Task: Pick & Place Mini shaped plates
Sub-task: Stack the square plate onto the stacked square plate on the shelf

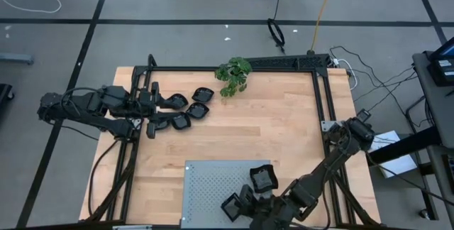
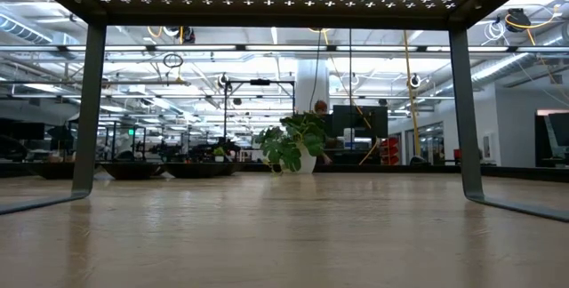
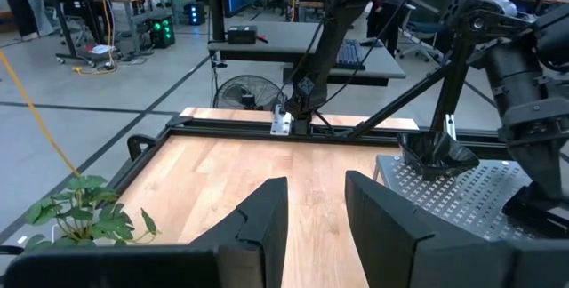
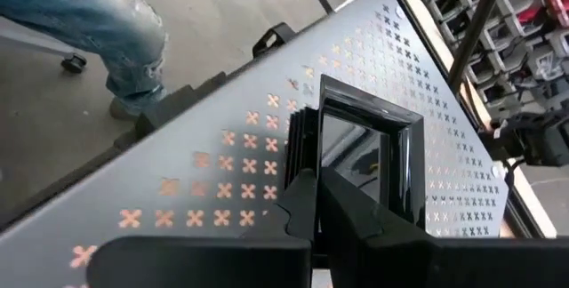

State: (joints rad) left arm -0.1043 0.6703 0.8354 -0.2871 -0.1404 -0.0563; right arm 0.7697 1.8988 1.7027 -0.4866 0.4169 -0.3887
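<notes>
the right gripper (image 4: 311, 201) is nearest, its fingers pressed together on the rim of a square black plate (image 4: 364, 150) on the grey perforated panel (image 4: 222, 164). seen from above, this plate (image 1: 228, 206) is at about 9 o'clock from the right gripper (image 1: 247, 200), held in it, and one more plate (image 1: 264, 179) sits at about 1 o'clock, near the panel's far edge. so the next move, i judge, depends on this grip of the tips on the plate's edge. the other plates (image 1: 190, 109) lie in a group at the table's far left, at 3 o'clock from the left gripper (image 1: 152, 104), which waits part open with nothing in it.
</notes>
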